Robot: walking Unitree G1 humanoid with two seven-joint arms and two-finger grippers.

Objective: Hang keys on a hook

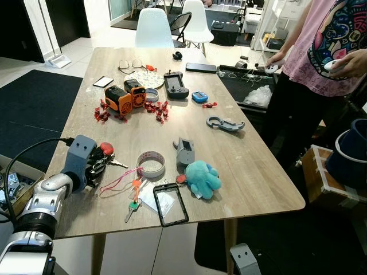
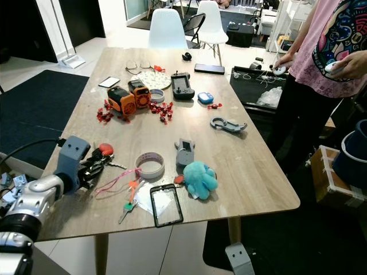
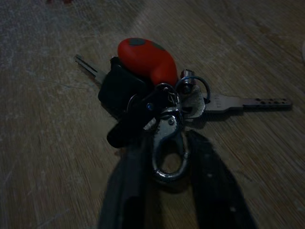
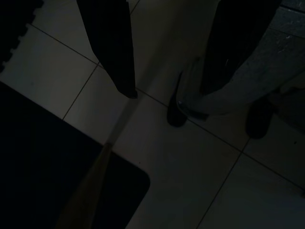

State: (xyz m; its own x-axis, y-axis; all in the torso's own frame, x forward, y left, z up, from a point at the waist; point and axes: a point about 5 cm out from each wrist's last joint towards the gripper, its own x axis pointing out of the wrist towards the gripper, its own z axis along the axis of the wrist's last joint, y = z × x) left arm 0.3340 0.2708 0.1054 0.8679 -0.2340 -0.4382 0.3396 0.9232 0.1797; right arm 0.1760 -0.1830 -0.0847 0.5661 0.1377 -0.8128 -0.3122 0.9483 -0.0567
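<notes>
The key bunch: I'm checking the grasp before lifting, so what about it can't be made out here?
- Eye views: the key bunch is half covered by the left gripper, so finger contact is hidden.
- Left wrist view: the fingers flank the silver clip, but darkness hides whether they touch it.
- A hook to hang it on cannot be picked out.
- Right wrist view: the open right gripper hangs over dim floor.

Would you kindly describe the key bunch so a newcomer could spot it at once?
On the wooden table, look to the near left edge, where the left gripper reaches. The key bunch lies at its jaws, left of the tape roll; its red fob and metal clasp mark it.
</notes>
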